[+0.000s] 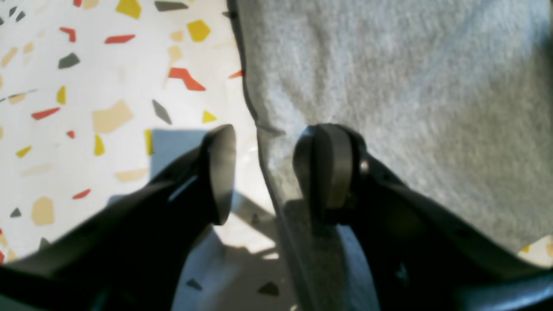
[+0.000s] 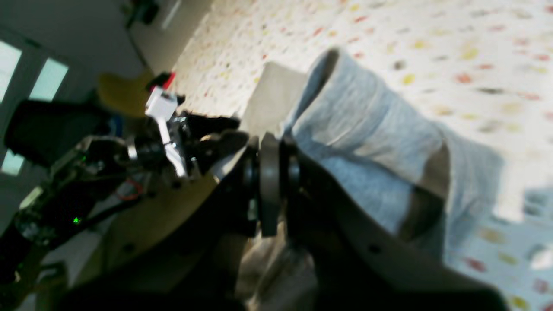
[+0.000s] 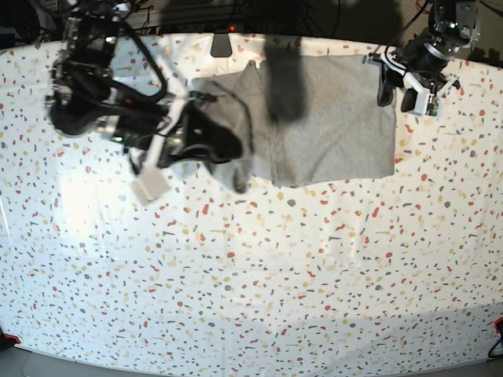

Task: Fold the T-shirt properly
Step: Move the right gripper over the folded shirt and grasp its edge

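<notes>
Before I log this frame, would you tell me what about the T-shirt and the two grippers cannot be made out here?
- T-shirt, base view: its left part lies hidden under the right arm and a dark shadow; no lettering shows.
- Right gripper, right wrist view: motion blur and the jaws themselves hide exactly where the fabric is pinched.
- Left gripper, left wrist view: open astride the shirt's edge; whether its fingers touch the cloth is unclear.
</notes>
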Robot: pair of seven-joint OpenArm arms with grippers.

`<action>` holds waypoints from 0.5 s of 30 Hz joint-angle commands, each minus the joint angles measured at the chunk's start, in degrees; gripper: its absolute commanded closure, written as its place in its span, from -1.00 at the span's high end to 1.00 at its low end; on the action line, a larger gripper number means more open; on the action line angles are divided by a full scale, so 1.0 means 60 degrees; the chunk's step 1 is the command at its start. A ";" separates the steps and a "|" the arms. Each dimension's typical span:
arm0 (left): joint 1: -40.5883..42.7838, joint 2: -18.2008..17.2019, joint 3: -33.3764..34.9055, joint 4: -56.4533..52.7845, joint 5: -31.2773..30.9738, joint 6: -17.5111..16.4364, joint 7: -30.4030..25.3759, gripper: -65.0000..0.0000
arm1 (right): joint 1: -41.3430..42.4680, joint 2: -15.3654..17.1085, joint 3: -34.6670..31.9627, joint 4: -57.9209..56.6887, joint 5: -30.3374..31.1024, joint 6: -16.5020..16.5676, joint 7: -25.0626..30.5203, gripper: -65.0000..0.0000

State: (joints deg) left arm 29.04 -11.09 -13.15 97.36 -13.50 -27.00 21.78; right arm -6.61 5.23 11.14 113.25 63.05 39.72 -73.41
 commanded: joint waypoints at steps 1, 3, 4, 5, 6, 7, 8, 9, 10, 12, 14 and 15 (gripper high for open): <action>0.0022 -0.0058 -0.0033 0.0124 -0.0066 -0.0047 -0.0157 -0.11 | 0.0142 -0.0208 -0.0310 0.0178 0.0080 0.0046 0.0270 -1.00; -0.0029 -0.0058 -0.0033 0.0120 -0.0055 -0.0073 -0.0168 -0.11 | 0.0149 -0.0685 -0.1100 0.0178 -0.0554 0.0046 0.0452 -1.00; -0.0029 -0.0062 -0.0033 0.0124 0.0004 -0.0091 -0.0178 -0.11 | 0.0146 -0.0925 -0.1526 0.0178 -0.0933 0.0046 0.0597 -1.00; -0.0055 -0.0062 -0.0033 0.0124 0.0004 -0.0160 -0.0178 -0.11 | 0.0149 -0.1180 -0.1945 0.0178 -0.1344 0.0046 0.0707 -1.00; -0.0066 -0.0062 -0.0033 0.0120 0.0004 -0.0193 -0.0149 -0.11 | 0.0153 -0.1410 -0.2335 0.0178 -0.1800 0.0046 0.0878 -1.00; -0.0091 -0.0058 -0.0033 0.0120 0.0004 -0.0270 -0.0146 -0.11 | 0.0153 -0.1625 -0.2692 0.0178 -0.2273 0.0046 0.1075 -1.00; -0.0113 -0.0062 -0.0033 0.0120 0.0000 -0.0324 -0.0149 -0.11 | 0.0153 -0.1840 -0.3034 0.0178 -0.2743 0.0046 0.1249 -1.00; -0.0135 -0.0062 -0.0033 0.0120 0.0000 -0.0335 -0.0146 -0.11 | 0.0157 -0.2029 -0.3344 0.0175 -0.3173 0.0046 0.1410 -1.00; -0.0135 -0.0062 -0.0033 0.0120 0.0000 -0.0331 -0.0153 -0.11 | 0.0157 -0.2200 -0.3636 0.0171 -0.3563 0.0046 0.1541 -1.00; -0.0135 -0.0066 -0.0033 0.0120 0.0004 -0.0335 -0.0204 -0.11 | 0.0182 -0.2372 -0.4142 0.0113 -0.4160 0.0046 0.1690 -1.00; -0.0131 -0.0058 -0.0033 0.0120 0.0004 -0.0339 -0.0222 -0.11 | 0.0178 -0.2372 -0.4535 0.0058 -0.4743 0.0046 0.1993 -1.00; -0.0131 -0.0062 -0.0033 0.0120 0.0000 -0.0342 -0.0255 -0.11 | 0.0175 -0.2372 -0.4758 0.0058 -0.4856 0.0046 0.2251 -1.00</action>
State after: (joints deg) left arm 28.25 -11.09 -13.13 97.34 -12.91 -28.73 21.69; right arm -6.07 -8.47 -17.17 112.81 31.53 39.70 -61.73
